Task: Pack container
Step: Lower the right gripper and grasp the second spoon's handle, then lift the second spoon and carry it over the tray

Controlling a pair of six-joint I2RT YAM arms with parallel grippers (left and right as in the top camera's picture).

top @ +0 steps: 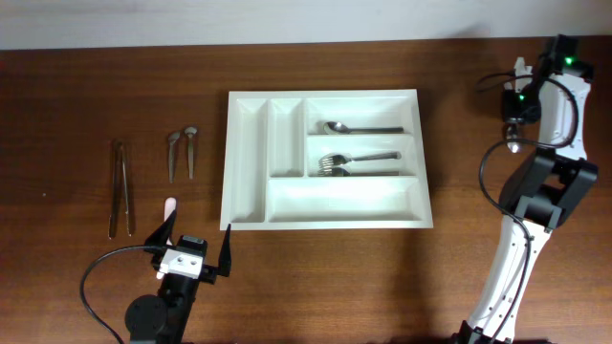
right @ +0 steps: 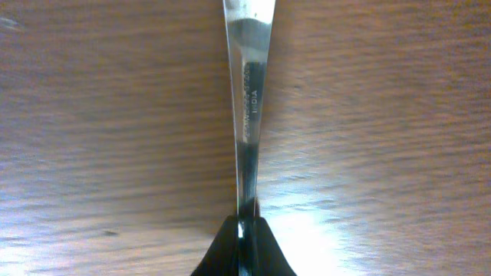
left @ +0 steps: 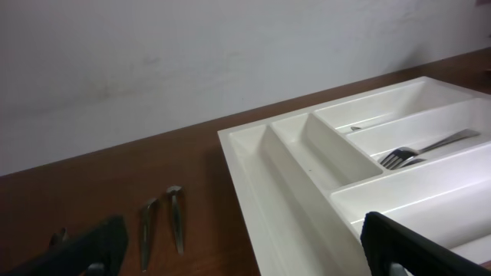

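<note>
The white container (top: 344, 202) lies mid-table with a spoon (top: 349, 127) in its top long compartment and a fork (top: 354, 163) in the middle one. In the left wrist view the container (left: 253, 176) fills the right side. My left gripper (top: 196, 252) hovers near the table's front edge, just off the container's near-left corner, open and empty. My right gripper (top: 510, 116) is over the far right of the table. In its wrist view the right gripper (right: 244, 247) is shut on the thin handle of a metal utensil (right: 249, 115), whose head is out of view.
Left of the container lie two short metal utensils (top: 182, 153), also seen as the utensils (left: 161, 221) in the left wrist view. Farther left lie long tongs (top: 120, 187). A small pale object (top: 169, 204) rests just ahead of the left gripper.
</note>
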